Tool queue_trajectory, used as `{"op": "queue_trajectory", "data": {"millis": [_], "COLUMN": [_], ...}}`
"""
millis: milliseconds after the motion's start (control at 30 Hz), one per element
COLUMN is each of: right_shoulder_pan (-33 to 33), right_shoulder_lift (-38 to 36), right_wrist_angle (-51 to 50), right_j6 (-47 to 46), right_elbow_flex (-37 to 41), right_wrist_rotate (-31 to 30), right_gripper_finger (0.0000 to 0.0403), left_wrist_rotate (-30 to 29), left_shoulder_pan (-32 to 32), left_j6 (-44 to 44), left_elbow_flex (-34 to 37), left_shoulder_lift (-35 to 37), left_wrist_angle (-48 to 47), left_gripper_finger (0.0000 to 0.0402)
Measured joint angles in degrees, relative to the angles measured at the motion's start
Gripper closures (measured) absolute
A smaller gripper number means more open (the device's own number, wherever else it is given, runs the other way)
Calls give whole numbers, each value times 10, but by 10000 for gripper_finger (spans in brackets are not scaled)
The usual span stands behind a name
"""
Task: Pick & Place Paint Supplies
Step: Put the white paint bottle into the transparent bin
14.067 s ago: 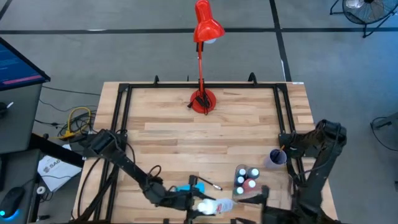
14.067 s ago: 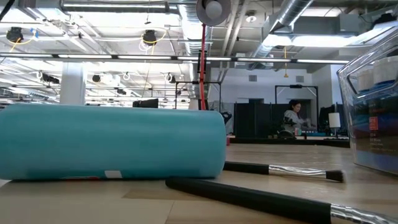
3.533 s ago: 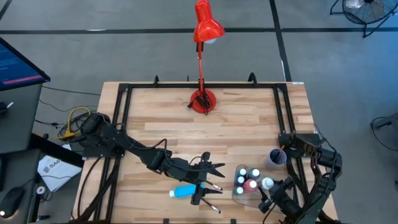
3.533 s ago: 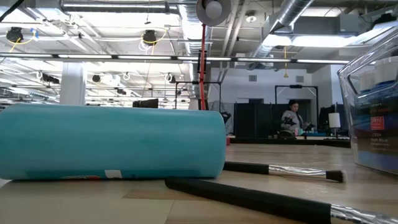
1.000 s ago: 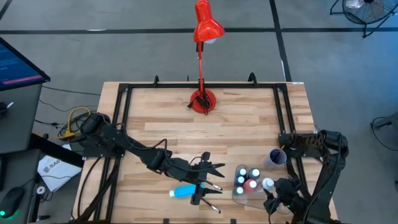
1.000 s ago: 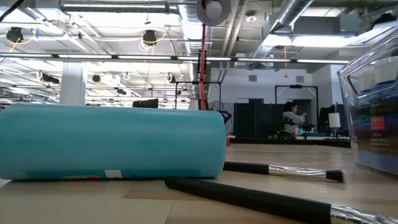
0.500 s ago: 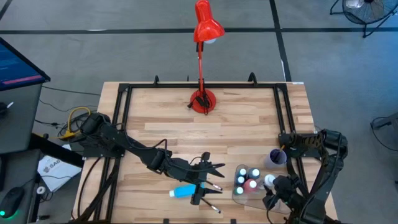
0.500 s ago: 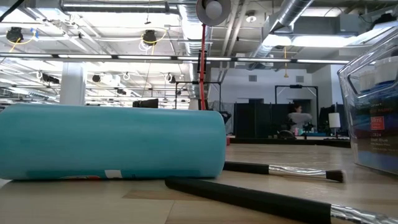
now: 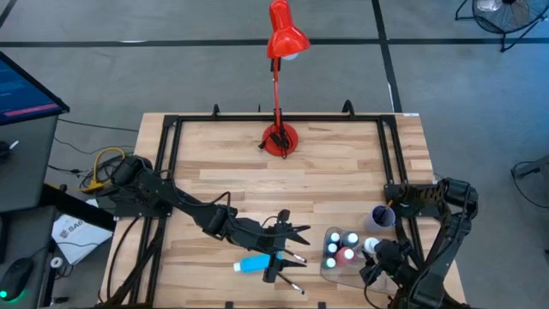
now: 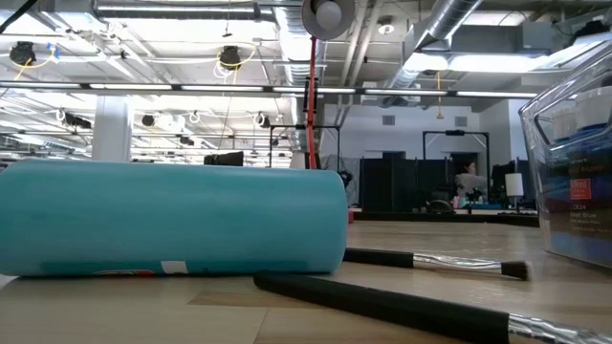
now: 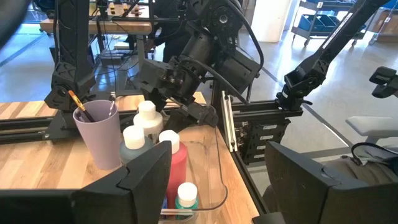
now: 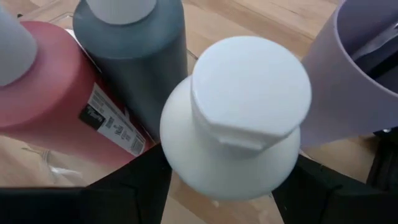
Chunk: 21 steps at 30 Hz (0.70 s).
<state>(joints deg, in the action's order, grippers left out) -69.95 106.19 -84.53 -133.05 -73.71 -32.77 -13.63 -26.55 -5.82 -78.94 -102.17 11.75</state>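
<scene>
While my left tool (image 9: 287, 243) stays spread and empty above the teal tube (image 9: 255, 263) and paintbrushes (image 9: 292, 257) on the desk (image 9: 326, 176), my right tool (image 9: 375, 262) has brought the white bottle (image 9: 370, 248) to the tray (image 9: 328, 273), still holding it, so a set-down looks near.

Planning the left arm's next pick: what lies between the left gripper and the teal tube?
In the high view, paintbrushes lie between the open left gripper and the teal tube, one beside the tube's end.
</scene>
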Motion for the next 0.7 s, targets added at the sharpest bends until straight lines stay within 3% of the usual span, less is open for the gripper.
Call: {"op": "queue_trajectory", "data": {"millis": [700], "right_shoulder_pan": [32], "right_shoulder_lift": [0], "right_wrist_angle": [-13], "right_j6": [31], "right_elbow_flex": [0], "right_wrist_rotate": [-5], "right_gripper_finger": [168], "left_wrist_rotate": [0], "left_shoulder_pan": [0], "left_j6": [0], "left_elbow_flex": [0], "left_shoulder_lift": [0], "left_wrist_angle": [0], "left_gripper_finger": [165]}}
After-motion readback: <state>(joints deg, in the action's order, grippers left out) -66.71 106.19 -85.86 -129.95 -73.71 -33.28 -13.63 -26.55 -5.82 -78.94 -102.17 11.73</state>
